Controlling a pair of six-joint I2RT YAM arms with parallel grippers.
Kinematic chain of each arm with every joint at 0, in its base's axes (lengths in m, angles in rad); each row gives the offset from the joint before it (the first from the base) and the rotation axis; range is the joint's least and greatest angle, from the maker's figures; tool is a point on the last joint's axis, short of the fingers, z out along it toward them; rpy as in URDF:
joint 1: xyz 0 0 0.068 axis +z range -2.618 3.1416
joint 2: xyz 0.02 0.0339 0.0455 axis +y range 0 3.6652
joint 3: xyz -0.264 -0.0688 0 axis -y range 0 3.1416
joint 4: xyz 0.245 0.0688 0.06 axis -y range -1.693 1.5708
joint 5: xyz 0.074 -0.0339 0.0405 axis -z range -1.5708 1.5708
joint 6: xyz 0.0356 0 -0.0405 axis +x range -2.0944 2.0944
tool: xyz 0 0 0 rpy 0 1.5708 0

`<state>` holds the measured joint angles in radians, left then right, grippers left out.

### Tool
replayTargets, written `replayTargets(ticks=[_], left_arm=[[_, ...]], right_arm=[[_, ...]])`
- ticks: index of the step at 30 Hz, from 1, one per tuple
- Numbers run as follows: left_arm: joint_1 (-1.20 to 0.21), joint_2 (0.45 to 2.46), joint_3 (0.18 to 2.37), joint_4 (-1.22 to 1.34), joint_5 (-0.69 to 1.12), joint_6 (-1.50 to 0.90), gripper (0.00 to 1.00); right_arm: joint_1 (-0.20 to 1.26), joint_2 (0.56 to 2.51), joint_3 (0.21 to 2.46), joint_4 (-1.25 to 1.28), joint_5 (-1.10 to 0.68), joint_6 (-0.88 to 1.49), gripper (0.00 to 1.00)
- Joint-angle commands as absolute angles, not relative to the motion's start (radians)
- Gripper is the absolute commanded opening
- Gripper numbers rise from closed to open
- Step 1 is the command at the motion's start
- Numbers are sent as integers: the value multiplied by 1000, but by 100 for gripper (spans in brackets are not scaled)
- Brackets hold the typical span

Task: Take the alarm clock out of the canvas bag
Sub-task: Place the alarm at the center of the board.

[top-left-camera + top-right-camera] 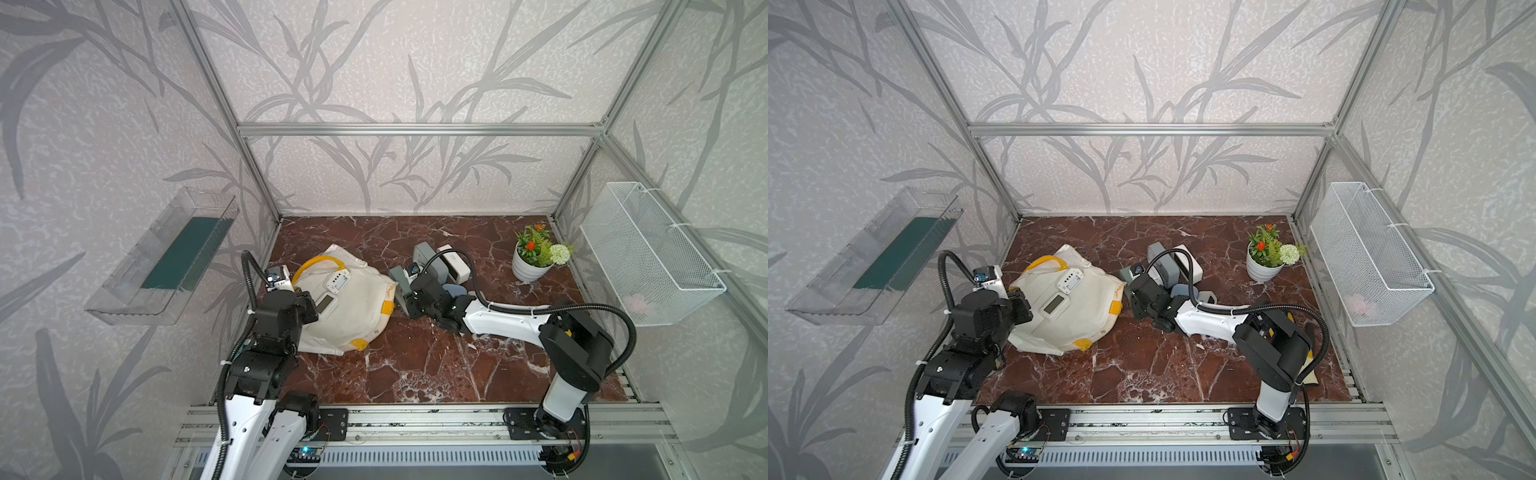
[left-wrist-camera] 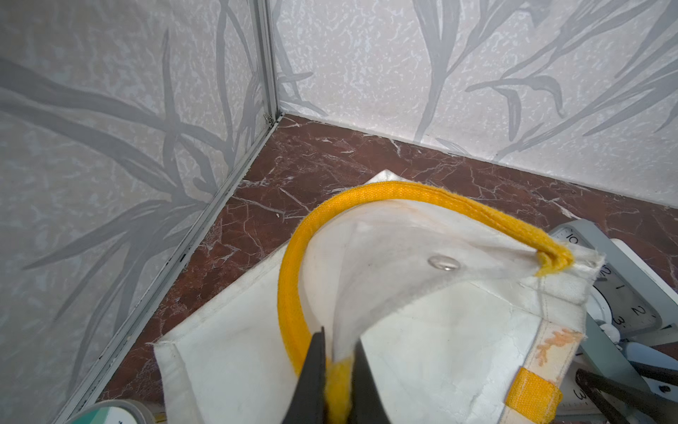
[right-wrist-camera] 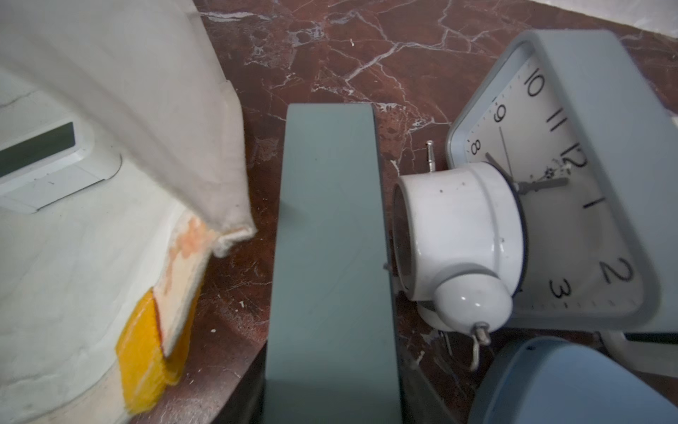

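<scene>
The cream canvas bag [image 1: 353,307] [image 1: 1084,316] lies slumped on the left of the marble table, its mouth towards the right. My left gripper [image 2: 339,352] [image 1: 309,309] is shut on the base of its yellow handle [image 2: 290,293], holding the rim up. Two white digital clocks [image 1: 337,284] [image 1: 325,304] rest on the bag's white cloth. My right gripper [image 3: 330,403] [image 1: 409,297] is shut on a grey-green slab-shaped alarm clock [image 3: 326,238] [image 1: 399,284] [image 1: 1128,274], held edge-up just outside the bag's mouth and apart from the cloth.
Beside the held clock lie a grey square analogue clock [image 3: 550,176], a white twin-bell clock [image 3: 458,235], a blue one [image 3: 572,385] and a white boxy one [image 1: 455,262]. A potted plant [image 1: 534,259] stands back right. A wire basket [image 1: 648,253] and a clear tray [image 1: 166,257] hang on the side walls.
</scene>
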<state>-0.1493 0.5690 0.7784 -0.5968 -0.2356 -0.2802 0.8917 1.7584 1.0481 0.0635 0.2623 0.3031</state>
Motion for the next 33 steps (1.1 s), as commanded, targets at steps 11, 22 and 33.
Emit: replayTargets(ticks=[11,22,33], left_arm=[[-144,525,744,-528,-163,-255,0],[-144,502,734,-516,-76,-218,0],[-144,492,732,-505,16,-225,0]], right_arm=[[885,1616,1008,90,257,321,75],[904,1421,982,54,204,437,77],[1004,1410,937,160,47,614,74]])
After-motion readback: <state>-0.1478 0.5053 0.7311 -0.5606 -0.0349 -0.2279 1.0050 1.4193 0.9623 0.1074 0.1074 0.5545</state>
